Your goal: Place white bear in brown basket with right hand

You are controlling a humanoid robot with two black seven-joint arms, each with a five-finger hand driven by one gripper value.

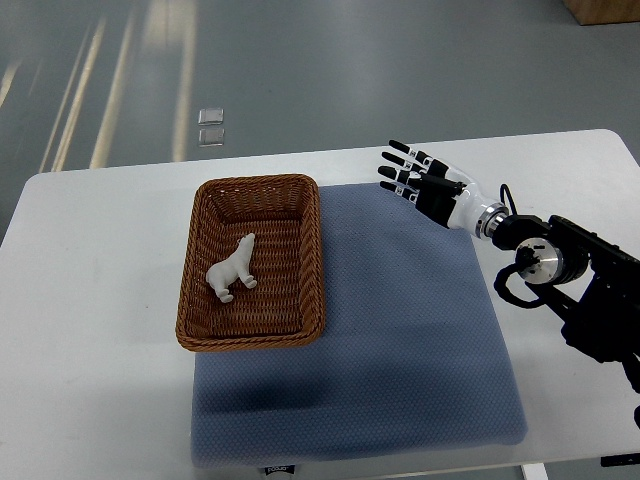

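From my station I see the white bear (232, 270) lying inside the brown basket (198, 240), on its woven floor, a little left of the basket's middle. The bear lies on its side, head pointing toward the far right of the basket and legs toward the near side. Nothing is touching it.

The right hand (420, 183) is well apart from the basket, off to the right and slightly farther from me, hovering over the far right part of the blue mat (400, 340). Its fingers (396, 166) are stretched out and slightly fanned, pointing left toward the basket, and they hold nothing. The white palm leads back through a metal wrist to the dark right arm (580, 290), which comes in from the right edge of the view with a loop of black cable beside it.

The basket is rectangular, with its long side running away from me, and it sits mostly on the blue mat. Its left edge overlaps the left edge of the blue mat. The mat is a large padded rectangle covering the middle and right of the tabletop, reaching almost to the near edge, where a small dark label (281, 468) shows.

Beyond the tabletop is a grey floor with light streaks, and two small clear squares (210, 127) lie on it. A brown corner of something (605, 10) shows at the top right; I cannot tell what it is.
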